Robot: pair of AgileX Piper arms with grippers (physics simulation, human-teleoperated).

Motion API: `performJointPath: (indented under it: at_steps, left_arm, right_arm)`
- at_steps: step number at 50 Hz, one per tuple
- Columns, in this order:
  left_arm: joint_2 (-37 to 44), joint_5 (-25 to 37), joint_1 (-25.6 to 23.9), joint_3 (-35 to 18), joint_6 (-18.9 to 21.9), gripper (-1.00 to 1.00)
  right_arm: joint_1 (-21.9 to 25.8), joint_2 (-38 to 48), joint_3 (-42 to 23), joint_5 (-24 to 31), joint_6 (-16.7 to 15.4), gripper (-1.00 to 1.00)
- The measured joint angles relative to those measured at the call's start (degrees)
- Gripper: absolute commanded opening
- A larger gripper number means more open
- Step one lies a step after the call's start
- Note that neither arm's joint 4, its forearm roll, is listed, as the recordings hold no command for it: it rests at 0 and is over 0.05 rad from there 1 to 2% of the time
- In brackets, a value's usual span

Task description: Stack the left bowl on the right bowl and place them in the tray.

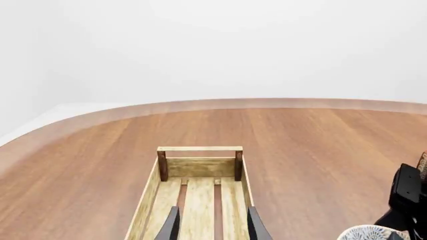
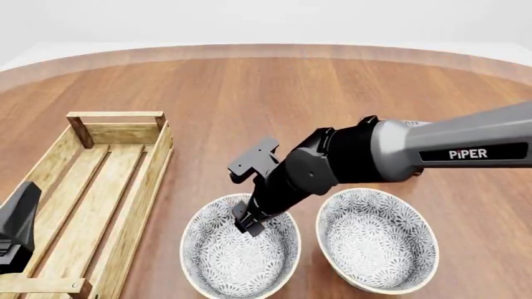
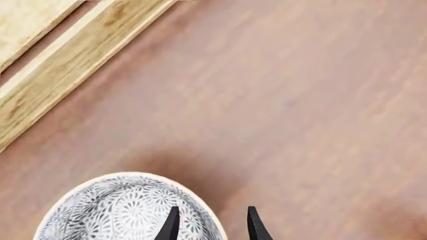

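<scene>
Two patterned bowls are seen side by side on the wooden worktop [image 2: 332, 93], near its front edge and close together without touching. The left bowl [image 2: 239, 254] lies just beside the tray [image 2: 154, 169], outside its right wall; the right bowl [image 2: 377, 240] lies to its right. The tray, a long slatted wooden crate, is set at the left of the worktop, and nothing is seen on its visible slats.

The right gripper [image 2: 248, 223] is positioned at the far rim of the left bowl. In the right wrist view its jaws are seen parted, one finger [image 3: 172, 226] over the bowl's inside and the other outside the rim; no contact can be confirmed. The left gripper [image 1: 212, 226] is held above the tray's slats, jaws apart and holding nothing.
</scene>
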Motion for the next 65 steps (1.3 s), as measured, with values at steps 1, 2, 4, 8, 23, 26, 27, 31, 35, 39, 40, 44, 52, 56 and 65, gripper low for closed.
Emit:
performJointPath:
  at_steps: [1,2,4,8,23,26,27,31,35,39,40,44,52,56,65]
  left_arm:
    - [0.0,0.0,0.0,0.0,0.0,1.0]
    - [0.0,0.0,0.0,0.0,0.0,1.0]
    - [0.0,0.0,0.0,0.0,0.0,1.0]
    - [0.0,0.0,0.0,0.0,0.0,1.0]
    - [0.0,0.0,0.0,0.0,0.0,1.0]
    - [0.0,0.0,0.0,0.0,0.0,1.0]
    - [0.0,0.0,0.0,0.0,0.0,1.0]
    - [0.0,0.0,0.0,0.0,0.0,1.0]
    - [0.0,0.0,0.0,0.0,0.0,1.0]
    - [0.0,0.0,0.0,0.0,0.0,1.0]
    - [0.0,0.0,0.0,0.0,0.0,1.0]
    - [0.0,0.0,0.0,0.0,0.0,1.0]
    - [0.0,0.0,0.0,0.0,0.0,1.0]
    - [0.0,0.0,0.0,0.0,0.0,1.0]
    - [0.0,0.0,0.0,0.0,0.0,1.0]
  right_arm:
    - [0.0,0.1,0.1,-0.2,0.1,1.0]
    - [0.1,0.3,0.3,-0.4,0.2,1.0]
    - [0.2,0.5,0.5,-0.7,0.4,1.0]
    - [0.3,0.9,0.9,-1.2,0.4,-1.0]
    - [0.1,-1.3,0.5,0.0,-1.3,-1.0]
    - [0.1,-2.1,0.0,0.4,-1.7,-1.0]
    - [0.0,-2.4,-0.2,0.6,-1.8,-1.0]
    - [-0.4,-4.0,-1.1,1.6,-2.0,-1.0]
    - [-1.4,-6.3,-2.7,3.2,-2.7,-1.0]
    - [-2.7,-8.7,-4.7,5.0,-3.6,-1.0]
    - [-3.0,-9.3,-5.1,5.4,-3.8,-1.0]
    - [-4.2,-11.4,-7.0,7.1,-4.6,-1.0]
    - [-6.6,-15.4,-10.0,10.0,-5.8,-1.0]
    - [-7.7,-17.3,-11.2,11.3,-6.3,-1.0]
    - [-10.4,-21.5,-12.7,13.4,-6.7,-1.0]
